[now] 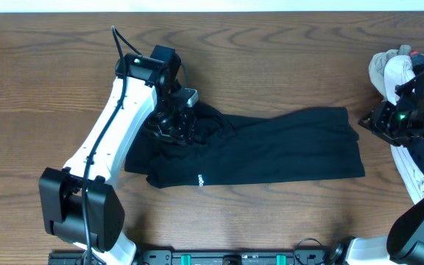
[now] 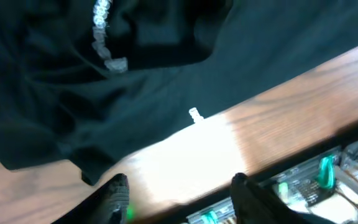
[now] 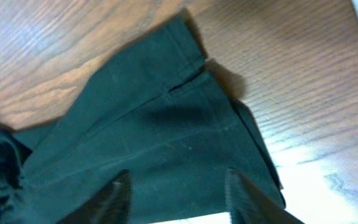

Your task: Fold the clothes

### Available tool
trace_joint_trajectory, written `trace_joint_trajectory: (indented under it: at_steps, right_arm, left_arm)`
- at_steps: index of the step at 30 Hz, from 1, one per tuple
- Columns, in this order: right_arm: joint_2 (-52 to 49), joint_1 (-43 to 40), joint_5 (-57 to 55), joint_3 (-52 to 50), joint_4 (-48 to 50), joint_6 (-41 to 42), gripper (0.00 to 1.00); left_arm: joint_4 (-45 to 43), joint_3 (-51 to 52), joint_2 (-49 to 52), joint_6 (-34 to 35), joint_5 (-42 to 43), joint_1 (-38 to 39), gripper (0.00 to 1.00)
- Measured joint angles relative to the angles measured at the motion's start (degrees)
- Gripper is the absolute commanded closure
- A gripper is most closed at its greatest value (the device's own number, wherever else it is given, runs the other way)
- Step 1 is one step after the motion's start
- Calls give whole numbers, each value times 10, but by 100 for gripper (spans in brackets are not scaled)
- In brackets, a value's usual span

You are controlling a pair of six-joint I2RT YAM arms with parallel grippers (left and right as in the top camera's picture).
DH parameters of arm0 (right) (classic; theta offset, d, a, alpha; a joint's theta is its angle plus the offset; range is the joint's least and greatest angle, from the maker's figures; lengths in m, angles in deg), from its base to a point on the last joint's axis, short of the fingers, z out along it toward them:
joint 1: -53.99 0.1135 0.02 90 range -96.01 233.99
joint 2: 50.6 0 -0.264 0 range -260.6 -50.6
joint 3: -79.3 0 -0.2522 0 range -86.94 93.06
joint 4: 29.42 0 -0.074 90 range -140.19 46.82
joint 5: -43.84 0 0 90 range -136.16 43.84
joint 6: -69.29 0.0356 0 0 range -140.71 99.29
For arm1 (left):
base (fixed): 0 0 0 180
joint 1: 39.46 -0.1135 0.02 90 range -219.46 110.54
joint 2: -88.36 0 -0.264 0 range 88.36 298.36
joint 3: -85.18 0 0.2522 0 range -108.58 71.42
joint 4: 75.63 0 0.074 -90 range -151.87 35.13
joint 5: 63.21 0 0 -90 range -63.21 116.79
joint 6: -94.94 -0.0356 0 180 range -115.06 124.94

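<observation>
wooden table (image 1: pixel 271 73) under black shirt (image 1: pixel 285 154)

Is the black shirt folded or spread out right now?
Folded lengthwise: the shirt lies as a narrow strip, layered edges at one end, bunched at the other.

Overhead looks straight down on the whole table (image 1: pixel 271 73); both wrist views sit close above the shared black shirt (image 1: pixel 271 151).

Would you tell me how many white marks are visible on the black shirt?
2: a tiny logo near the black shirt's front edge, and a label among its bunched folds in the left wrist view. Folds may hide more.
</observation>
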Motion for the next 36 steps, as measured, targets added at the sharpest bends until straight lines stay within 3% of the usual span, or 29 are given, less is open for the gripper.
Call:
trace_joint_trajectory:
  at_steps: [6,12,13,15,17,27,36]
  right_arm:
    - [0,18,16,0,7,-3,35]
    - [0,38,22,0,12,-3,34]
    - [0,38,22,0,13,-3,34]
    - [0,38,23,0,13,-3,33]
    - [0,38,23,0,13,-3,34]
    - [0,38,18,0,5,-3,38]
    - [0,38,17,0,4,-3,37]
  left_arm:
    - [-116,58,0,13,-3,0,31]
    - [-241,148,0,17,-5,0,32]
    - [-254,158,0,17,-6,0,40]
    - [-279,175,0,18,-6,0,75]
    - [-282,178,0,19,-6,0,92]
    - [-156,179,0,21,-6,0,94]
    - [-221,179,-5,46,-6,0,94]
